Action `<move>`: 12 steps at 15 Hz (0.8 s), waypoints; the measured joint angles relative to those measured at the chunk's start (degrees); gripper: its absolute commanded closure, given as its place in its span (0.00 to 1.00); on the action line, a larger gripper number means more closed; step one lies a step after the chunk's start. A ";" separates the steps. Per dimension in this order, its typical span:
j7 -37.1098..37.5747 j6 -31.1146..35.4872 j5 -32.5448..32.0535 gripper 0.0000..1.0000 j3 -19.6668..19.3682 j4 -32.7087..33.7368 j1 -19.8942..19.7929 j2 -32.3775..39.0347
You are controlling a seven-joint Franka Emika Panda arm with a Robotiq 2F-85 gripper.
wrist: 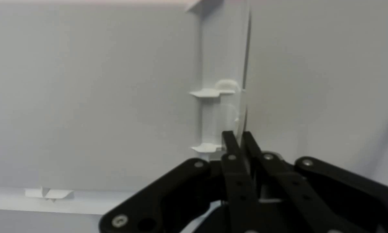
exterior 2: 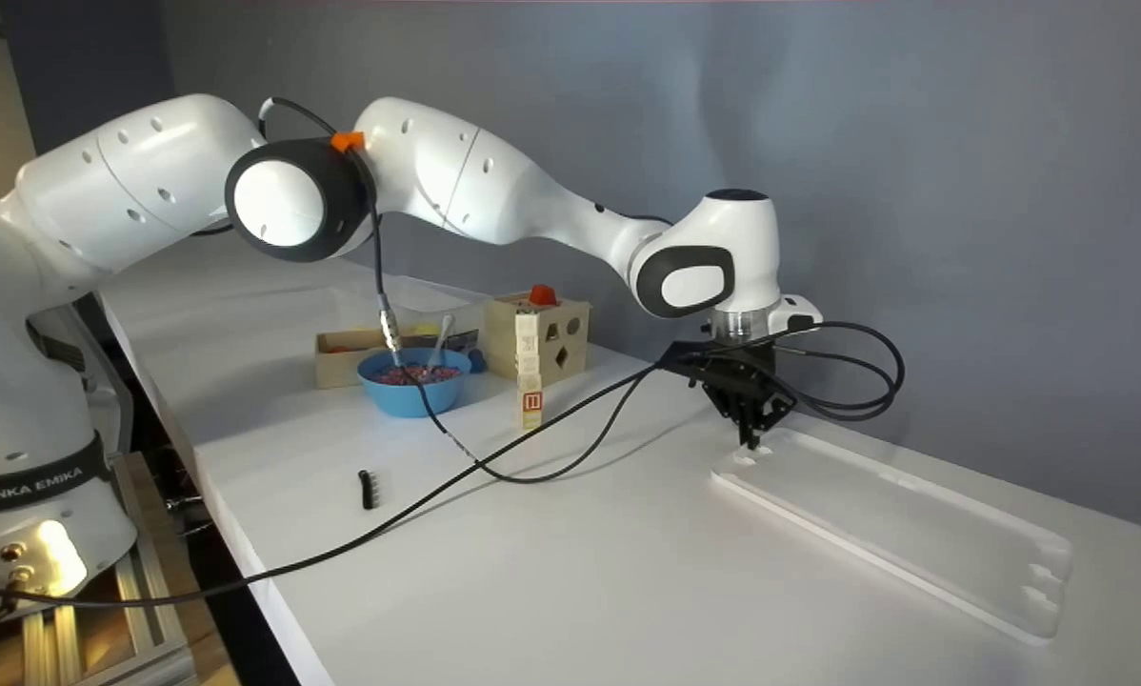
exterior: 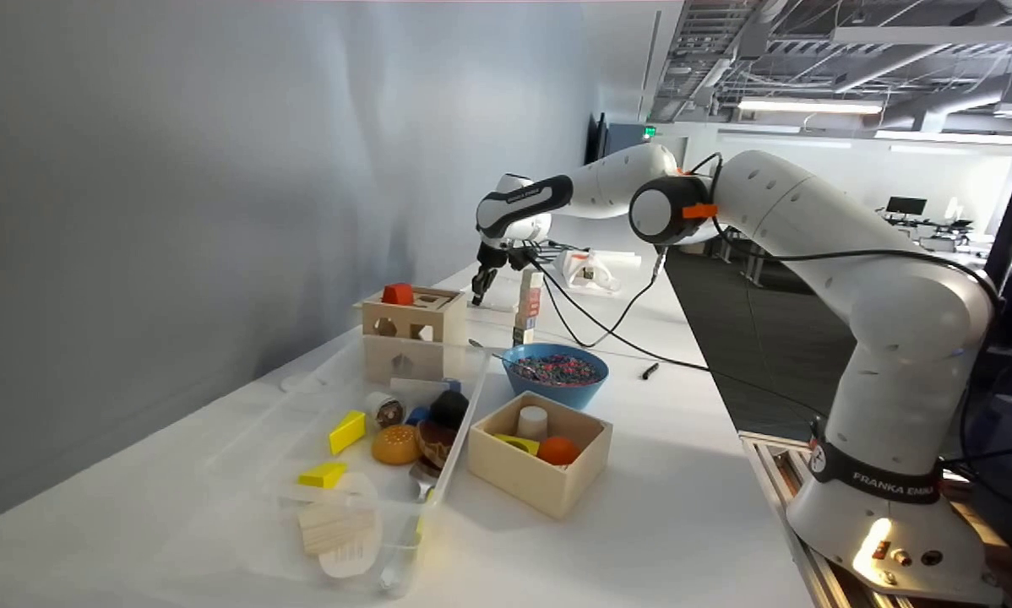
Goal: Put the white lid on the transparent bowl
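So the transparent bowl [exterior: 455,450], the big clear one with toys [exterior: 396,445] in it, sits off to the left of the gripper [exterior 2: 750,440] in both exterior views. Left too, in an exterior view: a blue bowl [exterior 2: 390,398], then a block stack [exterior 2: 530,370] closer in. Gripper's clenched on the end rim of the white lid [exterior 2: 894,519], which stretches off to its right on the table [exterior 2: 580,591].

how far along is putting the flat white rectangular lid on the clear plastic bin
Done: the jaws are at one short end of the flat rectangular white plastic lid. In hand: the grip; in the wrist view the jaws look closed on its thin rim. Left: carrying and seating it; the clear rectangular plastic bin, likely the target, is uncovered.
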 measured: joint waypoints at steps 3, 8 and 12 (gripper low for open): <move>-0.02 -0.95 1.80 0.98 1.65 0.24 -1.14 -2.11; -3.30 -10.42 4.29 0.98 5.66 0.31 -4.48 -9.45; -7.95 -19.59 6.36 0.98 9.13 0.33 -7.18 -13.96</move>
